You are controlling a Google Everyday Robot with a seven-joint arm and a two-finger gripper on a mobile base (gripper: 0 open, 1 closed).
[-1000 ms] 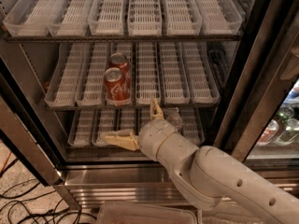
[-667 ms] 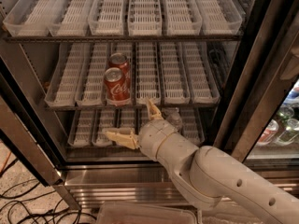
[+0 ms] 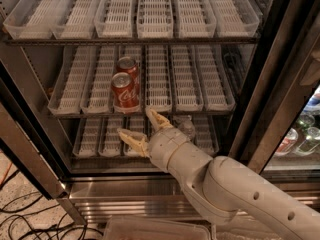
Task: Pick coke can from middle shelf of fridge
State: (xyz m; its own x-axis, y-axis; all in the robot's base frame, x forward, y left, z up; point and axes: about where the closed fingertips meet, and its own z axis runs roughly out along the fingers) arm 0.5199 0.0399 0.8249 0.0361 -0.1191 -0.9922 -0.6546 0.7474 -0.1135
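Two red coke cans stand one behind the other in one lane tray of the middle shelf (image 3: 200, 91) of the fridge (image 3: 150, 184). The front coke can (image 3: 125, 92) is at the shelf's front edge; the second can (image 3: 127, 65) is right behind it. My gripper (image 3: 140, 124) is open and empty, just below and slightly right of the front can, in front of the middle shelf's edge. One tan finger (image 3: 131, 139) points left, the other (image 3: 157, 119) points up. It touches no can.
The top shelf (image 3: 135, 14) holds empty white trays. A clear plastic bottle (image 3: 185, 126) lies on the bottom shelf behind my wrist. The dark-edged door frame (image 3: 270, 84) stands at the right, with bottles (image 3: 300, 136) behind glass. Cables (image 3: 20, 214) lie on the floor at left.
My gripper has partly closed but has barely moved. The cans have not moved.
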